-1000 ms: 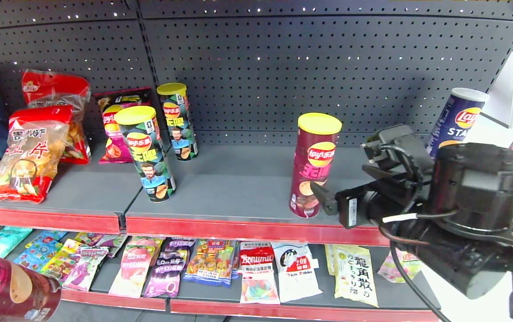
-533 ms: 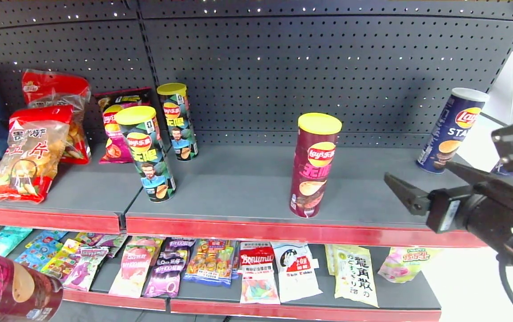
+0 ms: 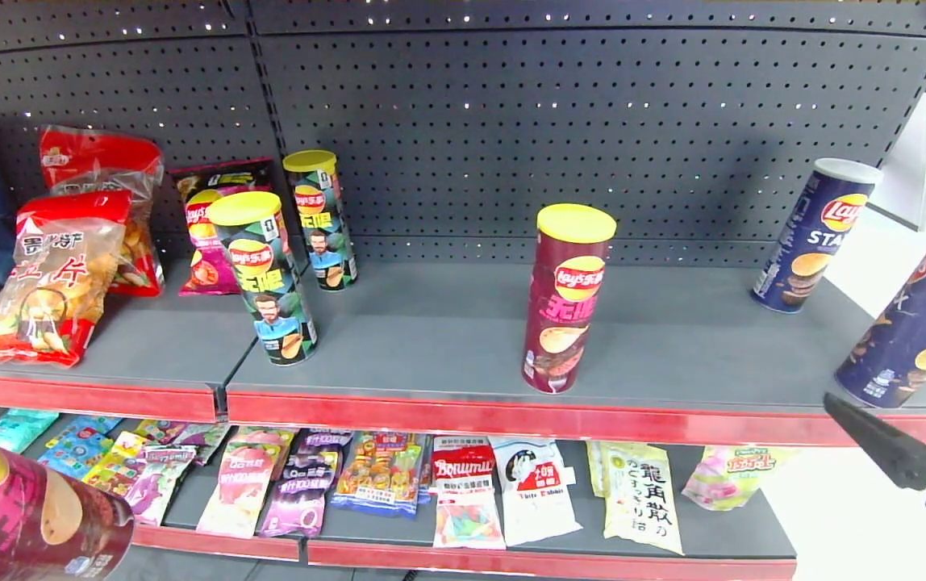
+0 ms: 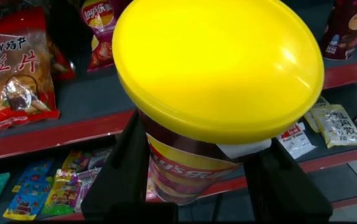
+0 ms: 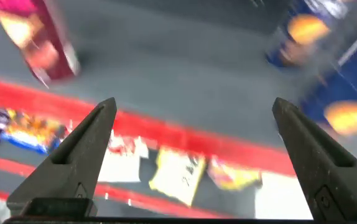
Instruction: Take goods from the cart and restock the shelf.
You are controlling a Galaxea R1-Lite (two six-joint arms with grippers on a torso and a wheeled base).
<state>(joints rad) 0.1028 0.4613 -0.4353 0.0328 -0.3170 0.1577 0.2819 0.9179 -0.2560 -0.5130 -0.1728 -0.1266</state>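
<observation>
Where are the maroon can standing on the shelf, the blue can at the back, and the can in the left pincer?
maroon can [image 3: 568,303]: head view, middle of its side.
blue can [image 3: 816,236]: head view, middle of its side.
held can [image 4: 219,62]: left wrist view, centre of its yellow lid.

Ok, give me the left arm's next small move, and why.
Probably move the held can toward the upper shelf, beside the standing maroon can: the left gripper grips it in front of that shelf, and the right gripper is open and empty.
</observation>
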